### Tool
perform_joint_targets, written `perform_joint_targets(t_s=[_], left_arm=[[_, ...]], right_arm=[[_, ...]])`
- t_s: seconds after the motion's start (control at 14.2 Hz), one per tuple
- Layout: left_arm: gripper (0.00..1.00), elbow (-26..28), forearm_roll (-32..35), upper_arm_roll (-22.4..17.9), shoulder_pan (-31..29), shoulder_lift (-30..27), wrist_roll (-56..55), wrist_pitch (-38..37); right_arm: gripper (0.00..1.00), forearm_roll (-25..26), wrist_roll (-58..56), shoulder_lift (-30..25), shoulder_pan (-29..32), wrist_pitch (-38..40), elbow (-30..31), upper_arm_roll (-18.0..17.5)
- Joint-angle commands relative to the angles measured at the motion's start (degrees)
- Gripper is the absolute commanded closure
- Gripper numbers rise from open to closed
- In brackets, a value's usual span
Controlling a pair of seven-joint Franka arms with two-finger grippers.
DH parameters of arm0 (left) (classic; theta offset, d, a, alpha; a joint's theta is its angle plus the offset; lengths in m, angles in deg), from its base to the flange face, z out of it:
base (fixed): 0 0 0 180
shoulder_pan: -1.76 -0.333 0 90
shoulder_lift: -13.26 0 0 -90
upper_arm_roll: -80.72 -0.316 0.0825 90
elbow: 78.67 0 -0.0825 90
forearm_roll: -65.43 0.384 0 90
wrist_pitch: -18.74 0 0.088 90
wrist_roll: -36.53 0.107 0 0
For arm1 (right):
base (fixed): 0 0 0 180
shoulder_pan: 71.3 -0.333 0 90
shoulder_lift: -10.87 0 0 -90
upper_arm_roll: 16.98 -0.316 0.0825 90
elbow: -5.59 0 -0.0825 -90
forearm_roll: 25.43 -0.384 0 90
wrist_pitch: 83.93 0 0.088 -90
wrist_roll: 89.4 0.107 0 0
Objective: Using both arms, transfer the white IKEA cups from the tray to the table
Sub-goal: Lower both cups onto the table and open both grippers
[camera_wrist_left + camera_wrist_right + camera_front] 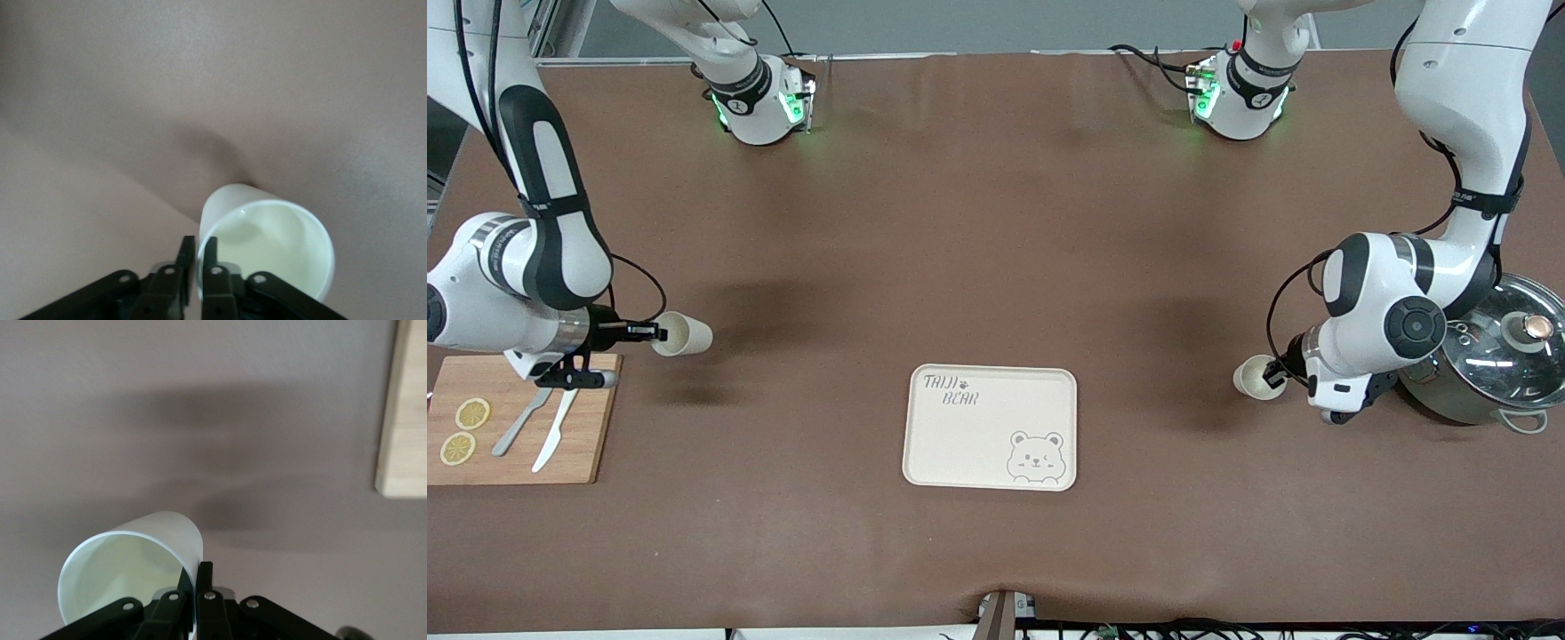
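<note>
A bear-printed tray lies mid-table, a steel lidded pot at one end — a cutting board with lemon slices at the other.

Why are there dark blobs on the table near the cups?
Those are shadows. In the front view, soft dark patches lie on the brown table beside both arms. In the left wrist view, a shadow sits under the white cup; in the right wrist view, blurry streaks stretch past the other cup.

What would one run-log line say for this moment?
left gripper: starting to open at cup rim, cup on table | right gripper: shut on other cup, lifted | tray: no cups
</note>
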Motion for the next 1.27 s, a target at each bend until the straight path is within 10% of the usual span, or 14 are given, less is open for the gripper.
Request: perform_joint_targets(t_s=[0.0, 0.07, 0.49, 0.64, 0.71, 1.2], left_arm=[[0.30, -0.03, 0.73, 0.48, -0.41, 0.23, -0.38, 1.30], [0.00, -0.03, 0.73, 0.57, -0.41, -0.12, -0.46, 1.22], [0.00, -0.29, 0.73, 0.66, -0.32, -5.21, 0.84, -3.26], [0.00, -0.30, 0.73, 0.74, -0.32, -7.06, 1.99, -4.40], [0.00, -0.64, 0.73, 0.74, -0.32, -7.59, 2.26, -5.54], [0.00, -3.37, 0.64, 0.31, -0.41, -13.38, 11.12, -13.02]], right_arm=[[1.00, 1.90, -0.66, -3.00, 1.62, -1.81, 4.44, -1.03], [1.00, 1.90, -0.84, -3.00, 1.80, -4.51, 5.84, -1.12], [1.00, 1.81, -2.86, -2.39, 2.94, -10.77, 9.53, -1.21], [0.51, 1.72, -2.77, -2.30, 2.94, -10.87, 9.72, -1.21], [0.01, 1.64, -2.68, -2.30, 2.85, -10.87, 9.63, -1.21], [0.00, 1.72, -2.15, -5.03, 2.94, 1.21, 2.46, -1.21]])
